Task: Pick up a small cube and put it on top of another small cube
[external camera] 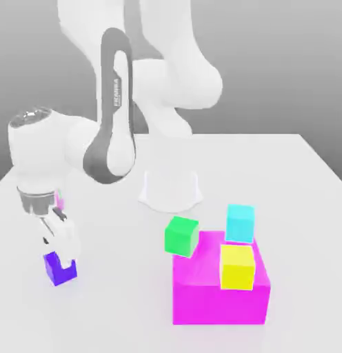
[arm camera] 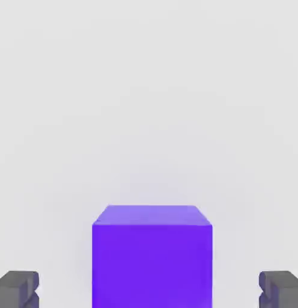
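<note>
Open gripper [external camera: 61, 258] astride purple cube [external camera: 61, 270]

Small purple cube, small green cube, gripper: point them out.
Small purple cube [arm camera: 151, 255]: hand view, front face.
Small green cube [external camera: 181, 236]: exterior view, front face.
Gripper [external camera: 58, 256]: exterior view, between fingertips.

Your exterior view looks down at an angle across the counter [external camera: 298, 158], taking in arm and blocks. Your hand view sits close above the purple cube [arm camera: 151, 255], facing down. Both share the purple cube [external camera: 61, 269].
</note>
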{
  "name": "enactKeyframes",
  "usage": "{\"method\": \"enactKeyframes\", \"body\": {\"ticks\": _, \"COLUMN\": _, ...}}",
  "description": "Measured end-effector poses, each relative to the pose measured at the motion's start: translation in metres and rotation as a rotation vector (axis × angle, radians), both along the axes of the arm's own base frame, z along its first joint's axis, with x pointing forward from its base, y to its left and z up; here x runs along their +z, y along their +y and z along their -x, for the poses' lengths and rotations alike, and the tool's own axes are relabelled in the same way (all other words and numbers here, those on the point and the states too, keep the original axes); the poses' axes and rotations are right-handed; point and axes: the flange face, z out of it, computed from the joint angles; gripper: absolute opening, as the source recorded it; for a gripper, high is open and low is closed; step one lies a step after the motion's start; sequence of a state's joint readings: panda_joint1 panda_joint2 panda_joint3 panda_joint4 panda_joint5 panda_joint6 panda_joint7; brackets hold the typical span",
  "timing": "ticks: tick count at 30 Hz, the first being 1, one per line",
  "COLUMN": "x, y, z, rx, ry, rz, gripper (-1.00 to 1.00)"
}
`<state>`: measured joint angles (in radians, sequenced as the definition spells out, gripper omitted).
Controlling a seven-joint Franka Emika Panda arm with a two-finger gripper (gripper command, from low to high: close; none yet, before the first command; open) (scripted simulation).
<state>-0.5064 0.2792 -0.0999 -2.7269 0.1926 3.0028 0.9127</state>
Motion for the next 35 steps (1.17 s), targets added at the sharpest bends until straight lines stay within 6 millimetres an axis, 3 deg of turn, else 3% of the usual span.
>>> {"method": "enactKeyframes", "body": {"ticks": 1, "x": -0.007, "y": 0.0, "z": 0.001, "rx": 0.0, "ry": 0.0, "rz": 0.0, "gripper": -1.0}}
{"method": "enactKeyframes", "body": {"ticks": 8, "x": -0.007, "y": 0.001, "z": 0.0, "rx": -0.001, "ry": 0.0, "rz": 0.0, "gripper": -1.0}}
{"method": "enactKeyframes", "body": {"ticks": 14, "x": 0.045, "y": 0.0, "z": 0.0, "rx": -0.001, "ry": -0.001, "rz": -0.001, "gripper": -1.0}}
{"method": "enactKeyframes", "body": {"ticks": 15, "x": 0.055, "y": 0.009, "z": -0.01, "rx": 0.023, "ry": -0.003, "rz": -0.003, "gripper": -1.0}}
{"method": "enactKeyframes", "body": {"ticks": 18, "x": 0.088, "y": 0.074, "z": -0.063, "rx": 0.181, "ry": -0.011, "rz": -0.013, "gripper": -1.0}}
{"method": "enactKeyframes", "body": {"ticks": 21, "x": 0.124, "y": 0.154, "z": -0.103, "rx": 0.336, "ry": -0.015, "rz": -0.019, "gripper": -1.0}}
{"method": "enactKeyframes", "body": {"ticks": 24, "x": 0.16, "y": 0.227, "z": -0.121, "rx": 0.457, "ry": -0.013, "rz": -0.019, "gripper": -1.0}}
{"method": "enactKeyframes", "body": {"ticks": 27, "x": 0.19, "y": 0.302, "z": -0.121, "rx": 0.581, "ry": -0.006, "rz": -0.013, "gripper": -1.0}}
{"method": "enactKeyframes", "body": {"ticks": 29, "x": 0.183, "y": 0.334, "z": -0.118, "rx": 0.635, "ry": -0.002, "rz": -0.004, "gripper": -1.0}}
{"method": "enactKeyframes", "body": {"ticks": 31, "x": 0.16, "y": 0.342, "z": -0.117, "rx": 0.649, "ry": -0.001, "rz": -0.002, "gripper": -1.0}}
{"method": "enactKeyframes", "body": {"ticks": 32, "x": 0.149, "y": 0.344, "z": -0.116, "rx": 0.652, "ry": -0.001, "rz": -0.002, "gripper": 1.0}}
{"method": "enactKeyframes", "body": {"ticks": 35, "x": 0.149, "y": 0.344, "z": -0.116, "rx": 0.652, "ry": -0.001, "rz": -0.002, "gripper": 1.0}}
